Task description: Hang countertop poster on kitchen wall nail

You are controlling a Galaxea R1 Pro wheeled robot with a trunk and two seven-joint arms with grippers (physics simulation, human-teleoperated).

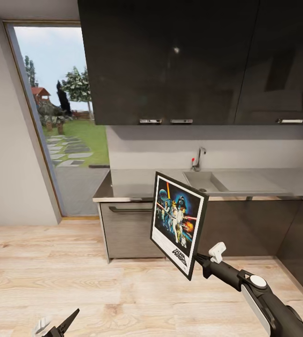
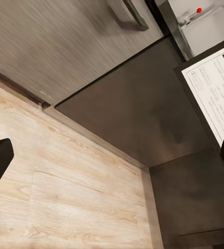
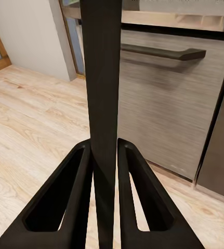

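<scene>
The poster [image 1: 178, 224], a black-framed Star Wars picture with a white border, hangs in the air in front of the lower cabinets, tilted a little. My right gripper [image 1: 199, 259] is shut on its lower right edge. In the right wrist view both fingers [image 3: 83, 176] press on the thin black frame edge [image 3: 102, 78]. My left gripper [image 1: 60, 325] is low at the left over the floor, open and holding nothing. The left wrist view catches the poster's white corner [image 2: 215, 88]. Behind lies the light-grey kitchen countertop [image 1: 137, 185] with its sink [image 1: 203, 180] and chrome tap [image 1: 199, 159]. I can make out no wall nails.
Dark upper cabinets [image 1: 170, 61] hang over the counter. A grey drawer front with a bar handle [image 1: 130, 209] stands under the counter's left end. A tall glass opening to the garden [image 1: 62, 117] is at the left, beside a pale grey wall [image 1: 6, 154]. Wooden floor [image 1: 53, 276] stretches in front.
</scene>
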